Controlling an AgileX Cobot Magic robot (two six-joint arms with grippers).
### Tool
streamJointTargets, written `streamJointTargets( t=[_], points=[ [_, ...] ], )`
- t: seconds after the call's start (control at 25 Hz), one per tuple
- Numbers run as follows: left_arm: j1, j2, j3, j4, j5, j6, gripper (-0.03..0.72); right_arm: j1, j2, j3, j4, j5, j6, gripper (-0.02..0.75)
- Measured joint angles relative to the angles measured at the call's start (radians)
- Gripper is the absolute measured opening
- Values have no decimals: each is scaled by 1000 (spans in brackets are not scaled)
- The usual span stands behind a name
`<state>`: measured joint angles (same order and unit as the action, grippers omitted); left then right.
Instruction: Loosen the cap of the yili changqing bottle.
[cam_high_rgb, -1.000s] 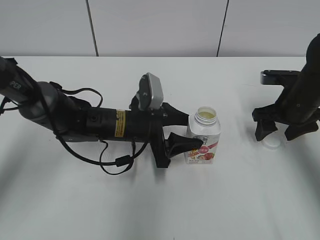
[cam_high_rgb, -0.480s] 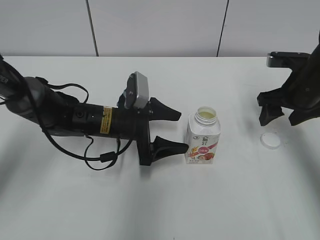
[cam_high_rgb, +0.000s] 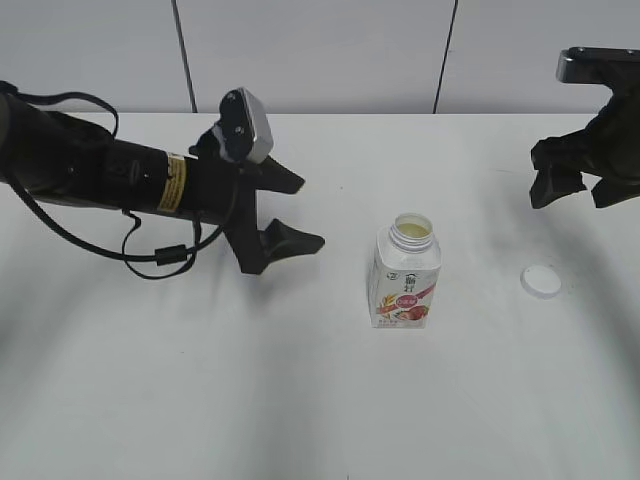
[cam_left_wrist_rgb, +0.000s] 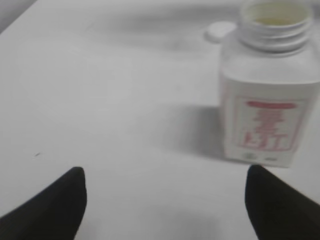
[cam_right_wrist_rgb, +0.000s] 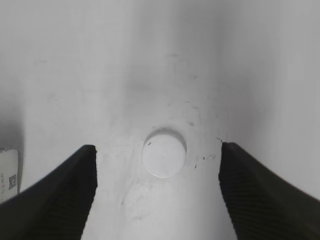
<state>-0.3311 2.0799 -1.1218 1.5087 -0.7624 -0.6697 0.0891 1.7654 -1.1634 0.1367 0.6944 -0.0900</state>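
Note:
The yili changqing bottle (cam_high_rgb: 405, 278) stands upright in the middle of the white table with its neck open; it also shows in the left wrist view (cam_left_wrist_rgb: 270, 95). The white cap (cam_high_rgb: 541, 281) lies on the table to the bottle's right, and shows in the right wrist view (cam_right_wrist_rgb: 164, 153) and far off in the left wrist view (cam_left_wrist_rgb: 220, 31). My left gripper (cam_high_rgb: 295, 212) is open and empty, well left of the bottle (cam_left_wrist_rgb: 165, 200). My right gripper (cam_high_rgb: 575, 187) is open and empty, raised above the cap (cam_right_wrist_rgb: 157, 175).
The white table (cam_high_rgb: 300, 400) reaches back to a grey panelled wall (cam_high_rgb: 320, 50). The left arm's black cables (cam_high_rgb: 160, 255) hang over the table at the left.
My left gripper has let go of the bottle and drawn back to the left and up. My right gripper has risen away from the cap, which stays on the table.

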Motion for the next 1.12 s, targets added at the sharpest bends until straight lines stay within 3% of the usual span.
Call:
streamJointTargets(
  t=[0.24,0.56,0.64,0.84,1.12],
  points=[
    [0,-103,0,-24,468,-26,586,0,-3,-3,-8,-20,0,594],
    [0,-199,0,-347,1113,-4,532,0,-3,-91,-17,11,0,594],
    [2,-226,1,-488,1220,80,519,0,-3,-116,-26,29,0,594],
    [38,-323,1,-973,1337,445,513,-3,-3,-201,-57,142,-27,594],
    [127,-427,-18,-1256,1571,653,512,-16,-3,-325,-58,313,-103,594]
  ],
)
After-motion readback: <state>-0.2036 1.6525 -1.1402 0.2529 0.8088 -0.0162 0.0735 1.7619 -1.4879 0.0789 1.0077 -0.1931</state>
